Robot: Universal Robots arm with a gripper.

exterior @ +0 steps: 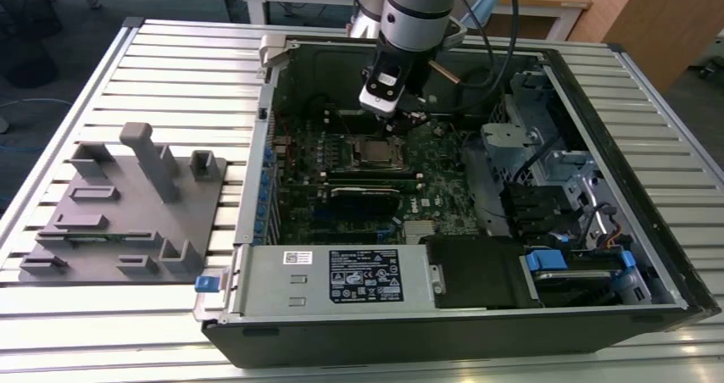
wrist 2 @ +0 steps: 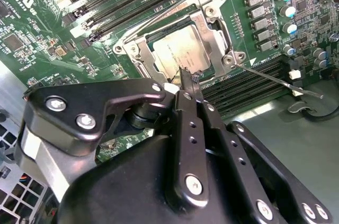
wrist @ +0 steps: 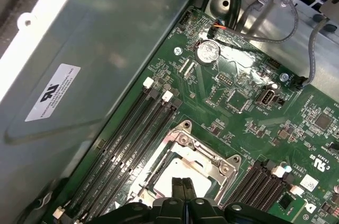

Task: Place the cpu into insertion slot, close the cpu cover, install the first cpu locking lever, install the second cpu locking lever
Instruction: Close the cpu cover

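Observation:
The cpu lies in the insertion slot on the green motherboard, and its silver top shows through the window of the cpu cover. The cover lies flat over it. One thin wire lever sticks out sideways from a socket corner over the memory slots. A second wire lever runs along the opposite side of the frame. My gripper is shut with nothing between the fingers, and its tips are at the socket's edge. In the first wrist view the gripper hangs over the cpu.
The open computer case lies on a slatted table. A power supply sits at the near side and a drive cage with cables on the exterior view's right. Black memory slots flank the socket. A grey fixture block stands outside on the exterior view's left.

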